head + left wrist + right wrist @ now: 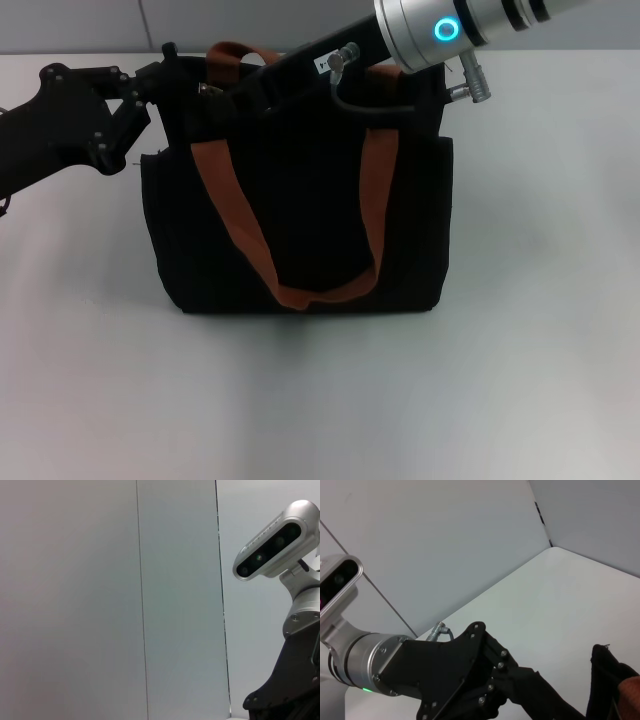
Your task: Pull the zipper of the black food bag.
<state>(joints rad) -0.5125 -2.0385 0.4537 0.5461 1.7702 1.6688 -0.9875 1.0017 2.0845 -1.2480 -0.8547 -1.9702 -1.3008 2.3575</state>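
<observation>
The black food bag (300, 230) stands upright in the middle of the white table, one orange-brown handle (235, 225) hanging down its front, the other standing up at the back. My left gripper (160, 75) is at the bag's top left corner and shut on the fabric there; it also shows in the right wrist view (512, 682). My right gripper (215, 88) reaches across the bag's top edge from the right, its tip near the left end. A small silver glint there looks like the zipper (207, 90). The right fingers are lost against the black bag.
The white table (540, 330) spreads around the bag, with a grey wall (75, 580) behind it. The right arm's silver wrist camera (275, 545) is close to the left wrist. The bag's edge and a strap (630, 690) show in the right wrist view.
</observation>
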